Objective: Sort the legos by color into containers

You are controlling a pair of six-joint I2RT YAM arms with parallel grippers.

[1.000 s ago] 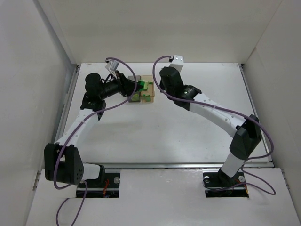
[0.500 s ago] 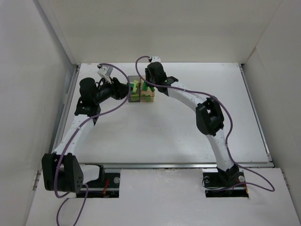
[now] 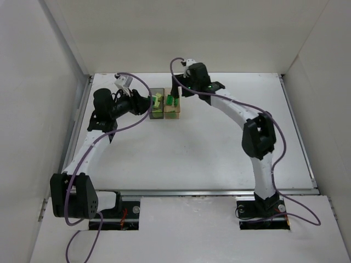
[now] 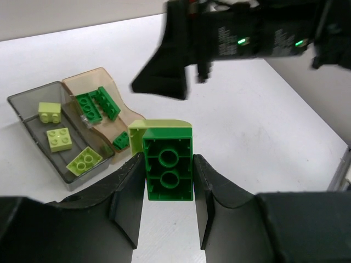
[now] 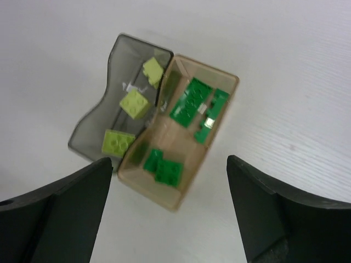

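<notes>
A green brick, with a pale brick stuck to it, is clamped in the left gripper, held near the bins. Likely next: split them, green into the amber bin, pale into the grey bin. The right gripper hangs spread wide above both bins. Both arms reach far forward, wrists turned inward.

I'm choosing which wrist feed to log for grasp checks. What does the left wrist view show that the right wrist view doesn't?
Only the left wrist view: the left gripper clamped on a dark green brick with a pale yellow-green piece against it, and the right arm above and beyond.
Only the right wrist view: the right gripper, wide open and empty, looking down into both bins.
Both: the grey bin holding three pale yellow-green bricks, right beside the tan bin holding dark green bricks.
</notes>
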